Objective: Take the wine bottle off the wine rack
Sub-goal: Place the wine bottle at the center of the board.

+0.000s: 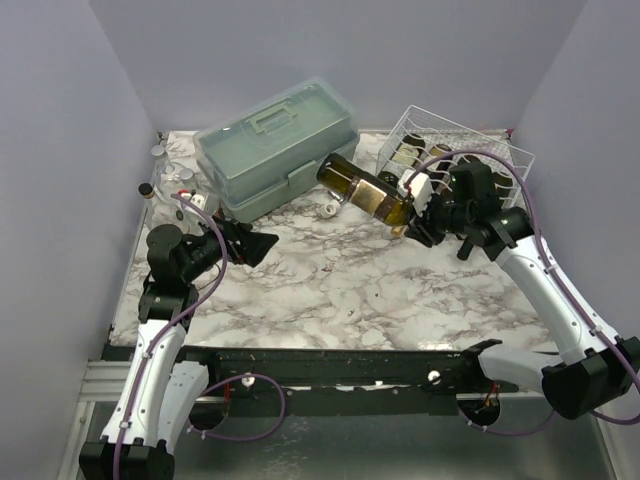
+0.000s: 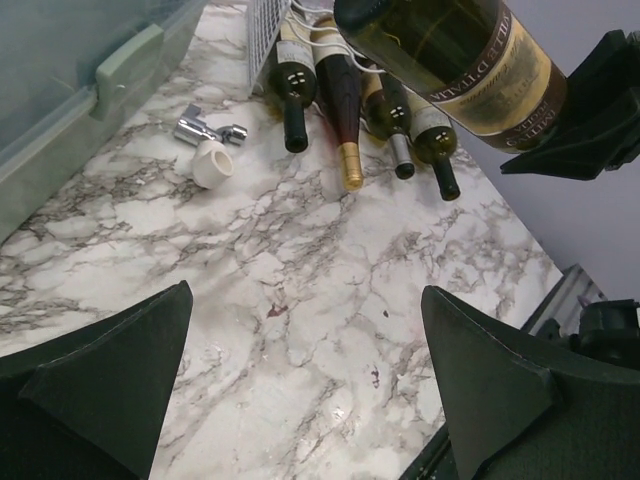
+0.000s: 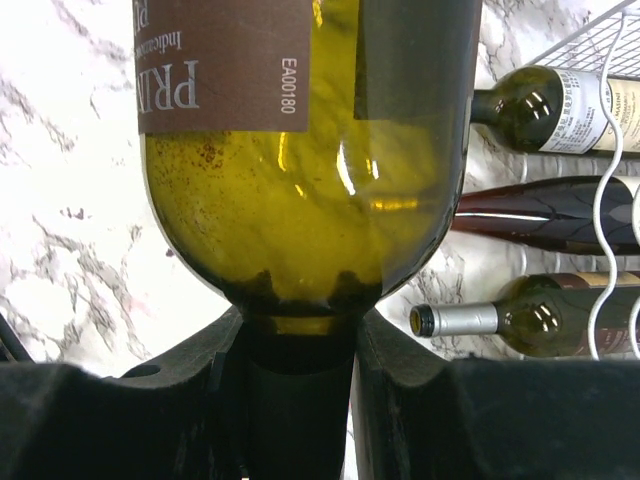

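My right gripper is shut on the neck of a green wine bottle with a brown label. The bottle hangs in the air left of the white wire wine rack, its base pointing toward the toolbox. In the right wrist view the bottle fills the frame, its neck clamped in my right gripper. The rack's wire shows at the right. Several other bottles lie in the rack with their necks sticking out. My left gripper stands open high over the marble, holding nothing.
A pale green toolbox stands at the back, left of the held bottle. A small metal fitting and a white cap lie on the marble near it. Small jars stand at the far left edge.
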